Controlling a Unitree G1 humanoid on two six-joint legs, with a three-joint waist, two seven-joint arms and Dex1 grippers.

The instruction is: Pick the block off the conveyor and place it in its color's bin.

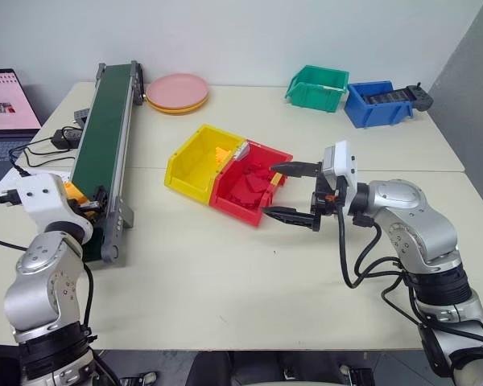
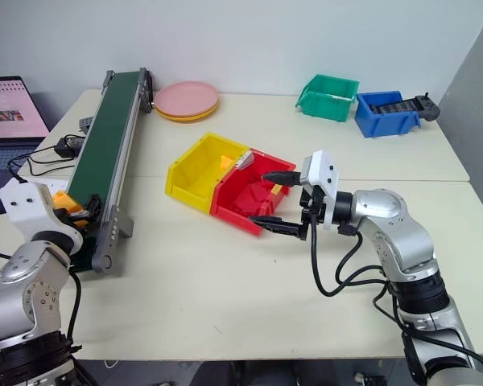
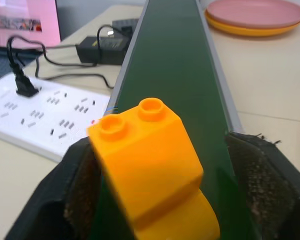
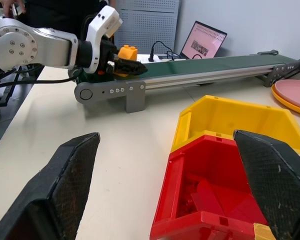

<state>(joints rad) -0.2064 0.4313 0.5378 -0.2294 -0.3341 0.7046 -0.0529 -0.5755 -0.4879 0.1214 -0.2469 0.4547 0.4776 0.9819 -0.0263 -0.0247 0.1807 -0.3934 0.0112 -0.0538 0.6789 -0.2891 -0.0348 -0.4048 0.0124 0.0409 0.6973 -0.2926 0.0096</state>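
The conveyor (image 1: 105,137) is running along the left of the frame. Mid-frame, the yellow bin (image 1: 195,162) is sitting joined to the red bin (image 1: 249,189). The right gripper (image 1: 290,191) is hovering beside them, fingers spread. At lower left, the left gripper (image 1: 87,207) is straddling the block (image 3: 150,165) on the belt's near end, its fingers not yet pinching.

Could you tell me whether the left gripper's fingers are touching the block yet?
Cannot tell. In the left wrist view the block sits between the fingers, with belt showing beside one; whether the other is in contact with it isn't clear.
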